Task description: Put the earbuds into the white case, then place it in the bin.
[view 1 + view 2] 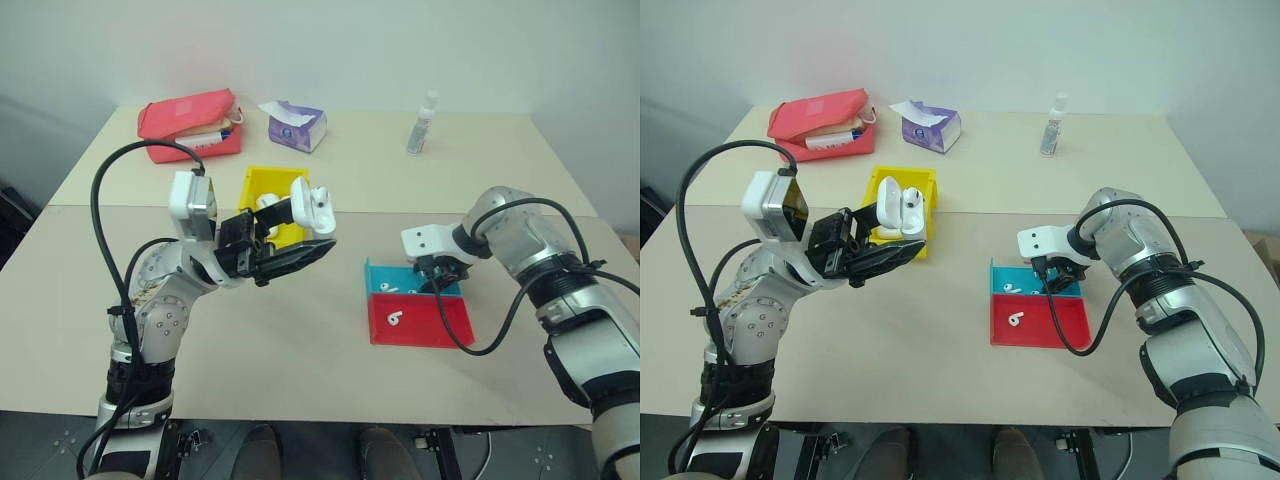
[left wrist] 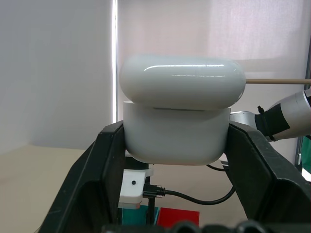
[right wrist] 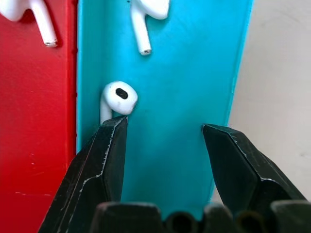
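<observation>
While the left gripper (image 1: pixel 283 232) pinches the small shiny white plastic case (image 1: pixel 306 210) by its sides at ten o'clock, lid up, it looks light and slippery.

Up close, the right gripper (image 3: pixel 165 133) hangs spread over the tiny smooth white earbud (image 3: pixel 116 98) in the blue tray (image 3: pixel 194 73); pinch its thin stem softly.

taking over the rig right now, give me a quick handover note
Left gripper: shut on the white case, held up above the table with its lid flipped open.
Right gripper: jaws open, pointing down into the blue tray, beside an earbud but holding nothing.
Earbuds: two in the blue tray, one in the red tray.
Yellow bin: behind the left gripper; contents can't be made out.
Done: case picked up and opened.
Left: load the earbuds, close the case, place it in the bin.
</observation>
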